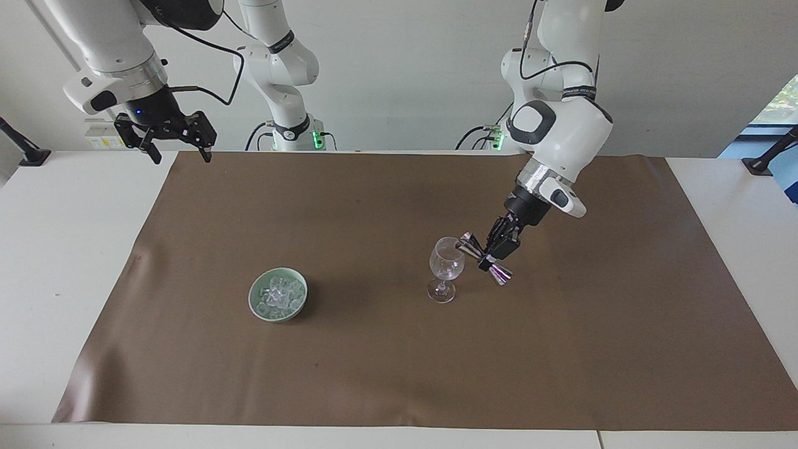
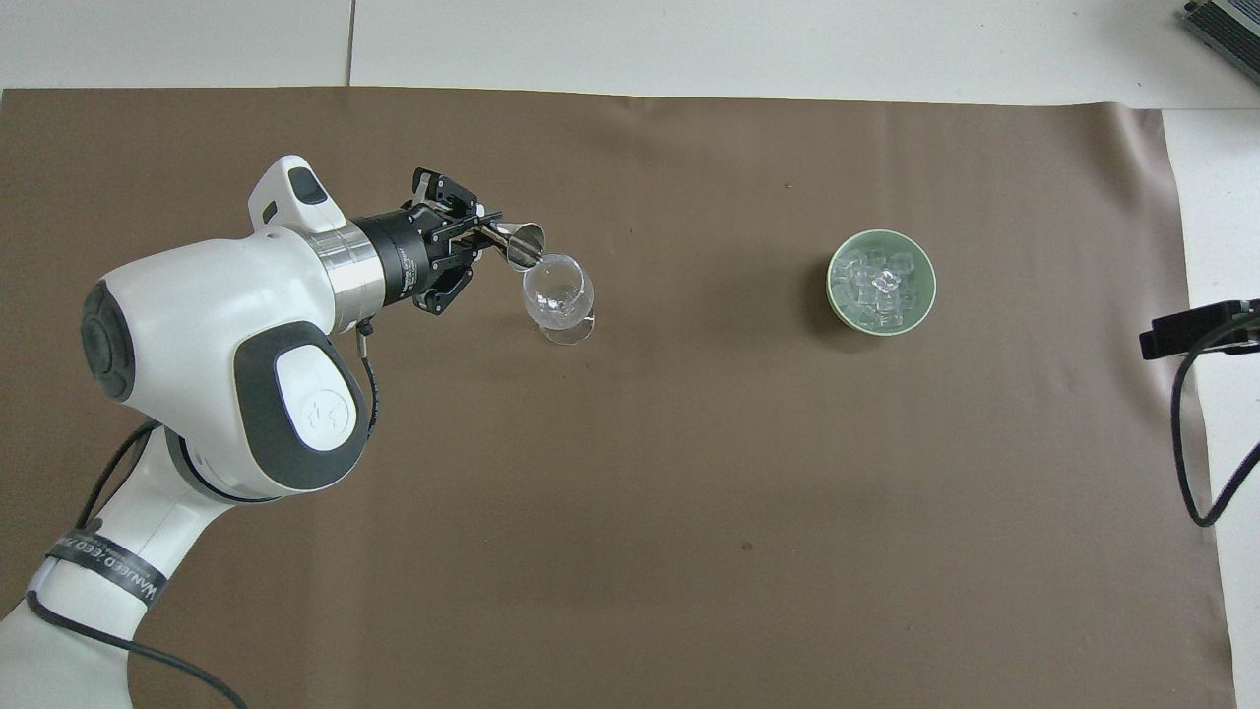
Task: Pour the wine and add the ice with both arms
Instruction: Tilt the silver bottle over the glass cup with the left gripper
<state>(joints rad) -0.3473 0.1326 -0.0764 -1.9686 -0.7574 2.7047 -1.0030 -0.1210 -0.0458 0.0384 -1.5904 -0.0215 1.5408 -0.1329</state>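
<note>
Two views, left gripper (image 1: 488, 256) clamping tilted jigger (image 1: 484, 257) over glass (image 1: 446, 264) (right gripper (image 1: 176, 151) spread wide, cut off in overhead view)

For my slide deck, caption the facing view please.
Left gripper tips a metal jigger at the wine glass; right gripper waits; ice sits in a green bowl.

A black band around the left arm (image 2: 98, 576), low in the overhead view, carries white capital lettering, but only part of it can be made out and no whole word can be read with certainty. A similar black band with small white lettering is seen on the same arm's upper link in the facing view; it cannot be read.
</note>
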